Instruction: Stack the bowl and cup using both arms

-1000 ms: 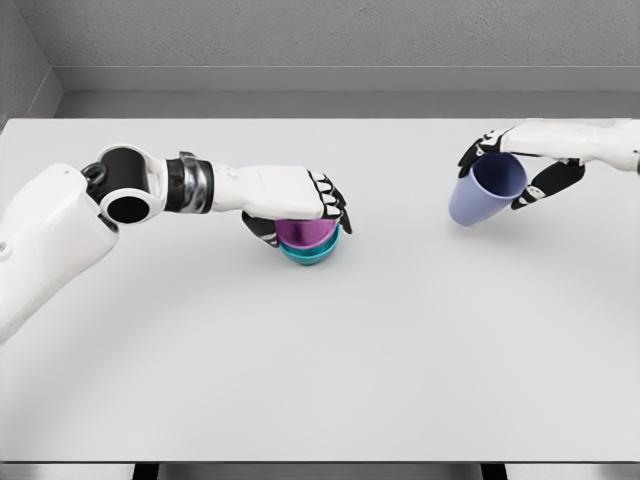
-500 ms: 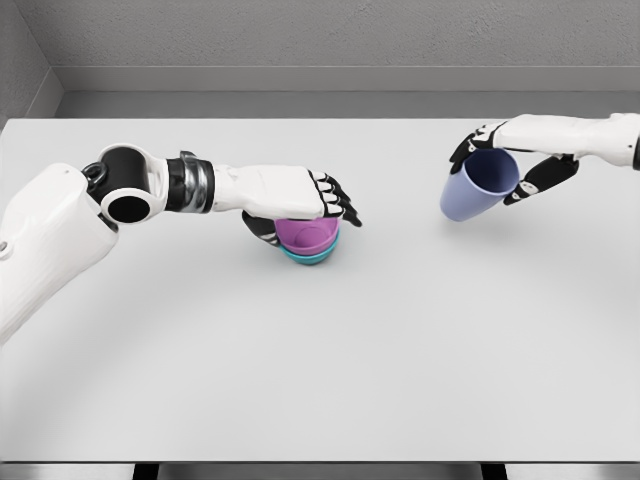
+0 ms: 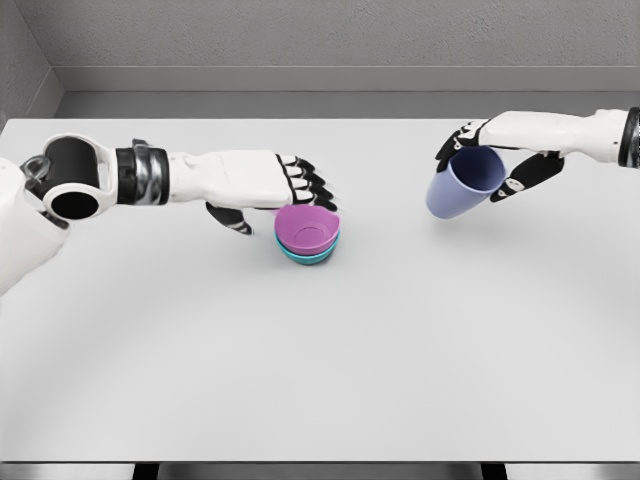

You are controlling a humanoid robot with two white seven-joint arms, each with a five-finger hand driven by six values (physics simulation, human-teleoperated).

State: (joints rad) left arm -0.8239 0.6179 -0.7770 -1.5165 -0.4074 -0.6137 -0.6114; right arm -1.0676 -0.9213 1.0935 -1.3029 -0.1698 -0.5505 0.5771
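The left robot hand (image 3: 262, 180) has let go of the magenta plastic bowl (image 3: 307, 228) and pulled back toward the left side of the tabletop (image 3: 320, 380); its fingers are now spread and relaxed, tips still over the bowl's far rim, gripping nothing. The magenta bowl sits nested inside the teal plastic bowl (image 3: 310, 255), the 2 resting as 1 stack on the tabletop a little left of centre. Over the last second the stack has become mostly uncovered, its opening facing up.

The right robot hand (image 3: 490, 165) remains clamped on the pale lavender-blue plastic cup (image 3: 460, 184), held tilted in the air with its mouth toward the camera. It has drifted leftward, closer to the bowls but still well apart from them.

Judgement: bowl-in-bowl step looks finished. Remaining step is carrying the cup over the stack, righting it and lowering it into the magenta bowl.
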